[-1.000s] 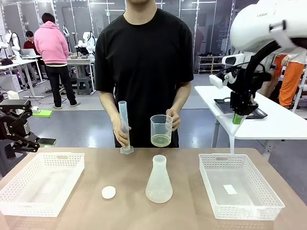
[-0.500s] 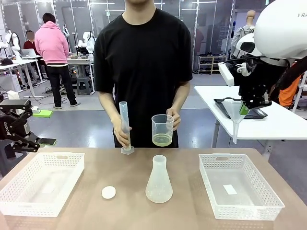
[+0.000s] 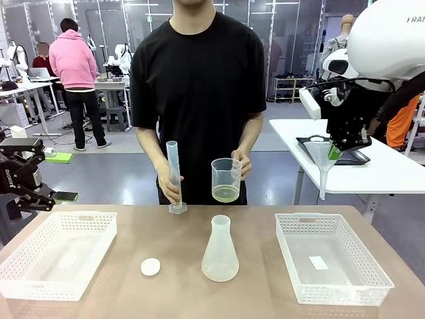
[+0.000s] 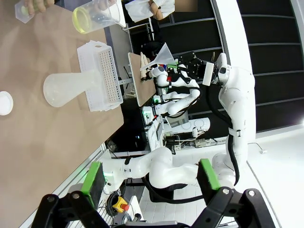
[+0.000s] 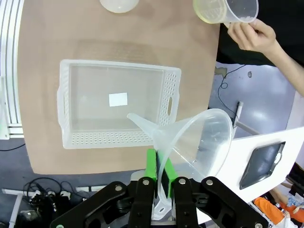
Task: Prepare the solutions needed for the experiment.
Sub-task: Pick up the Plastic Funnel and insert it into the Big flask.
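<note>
The solutions are a little pale yellow liquid [image 3: 224,194] at the bottom of a clear beaker [image 3: 226,178] that the person holds up in one hand. The other hand steadies a tall graduated cylinder [image 3: 174,176] on the table. A translucent conical flask [image 3: 220,249] stands at the table's middle. My right gripper [image 3: 337,151] hangs high at the right, shut on a clear funnel [image 3: 323,159]; in the right wrist view the funnel [image 5: 199,142] is pinched at its rim by the gripper [image 5: 160,167]. My left gripper [image 3: 30,189] waits off the table's left edge, open, with its green pads [image 4: 92,176] wide apart.
A white basket [image 3: 56,252] lies at the table's left and another basket [image 3: 332,256] at the right, below the funnel. A small white cap [image 3: 150,266] lies left of the flask. Another white table [image 3: 392,169] stands behind my right arm.
My right arm has swung a little to the right and turned, lifting the funnel slightly. The person has shifted the beaker and cylinder only a touch. The left arm is still.
</note>
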`<state>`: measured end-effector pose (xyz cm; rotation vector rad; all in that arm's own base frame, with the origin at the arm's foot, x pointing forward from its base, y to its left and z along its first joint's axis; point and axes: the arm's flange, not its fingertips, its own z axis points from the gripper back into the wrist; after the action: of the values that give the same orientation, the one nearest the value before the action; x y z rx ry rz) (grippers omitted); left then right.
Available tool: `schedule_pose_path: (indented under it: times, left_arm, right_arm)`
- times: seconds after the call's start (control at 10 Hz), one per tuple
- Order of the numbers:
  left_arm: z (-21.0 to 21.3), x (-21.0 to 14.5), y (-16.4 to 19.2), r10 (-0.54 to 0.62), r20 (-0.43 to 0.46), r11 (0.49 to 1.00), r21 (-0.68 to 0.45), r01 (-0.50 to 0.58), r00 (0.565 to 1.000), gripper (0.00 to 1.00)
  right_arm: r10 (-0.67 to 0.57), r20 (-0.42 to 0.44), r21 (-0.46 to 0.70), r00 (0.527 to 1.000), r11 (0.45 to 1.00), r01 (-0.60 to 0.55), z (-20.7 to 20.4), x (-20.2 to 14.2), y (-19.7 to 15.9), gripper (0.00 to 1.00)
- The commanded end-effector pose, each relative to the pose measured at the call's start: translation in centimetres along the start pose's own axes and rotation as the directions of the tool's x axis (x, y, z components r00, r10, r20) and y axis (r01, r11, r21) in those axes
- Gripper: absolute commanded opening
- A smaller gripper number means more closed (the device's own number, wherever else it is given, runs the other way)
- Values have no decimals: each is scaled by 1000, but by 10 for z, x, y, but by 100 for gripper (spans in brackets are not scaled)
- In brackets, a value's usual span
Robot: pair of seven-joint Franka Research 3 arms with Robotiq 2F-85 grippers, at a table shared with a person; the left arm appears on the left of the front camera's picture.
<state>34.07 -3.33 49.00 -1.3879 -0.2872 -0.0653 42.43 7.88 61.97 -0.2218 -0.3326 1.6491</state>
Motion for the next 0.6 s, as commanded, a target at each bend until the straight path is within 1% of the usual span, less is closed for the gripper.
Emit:
schedule_pose_path:
  times: [0.0,0.1,0.2,0.4,0.5]
  left_arm:
    - [-1,1,-3,0,3,1000,-22,0,1000,100]
    - [-1,1,-3,0,3,1000,-22,0,1000,100]
    - [-1,1,-3,0,3,1000,-22,0,1000,100]
    - [-1,1,-3,0,3,1000,-22,0,1000,100]
    - [-1,1,-3,0,3,1000,-22,0,1000,100]
  right_arm:
    - [169,74,-71,983,984,-164,-4,18,4,5]
    - [277,136,-146,951,955,-257,-1,42,9,5]
    - [377,206,-231,903,916,-329,10,69,16,5]
    - [512,244,-310,823,846,-434,27,108,30,5]
    - [575,301,-360,761,807,-467,33,124,37,5]
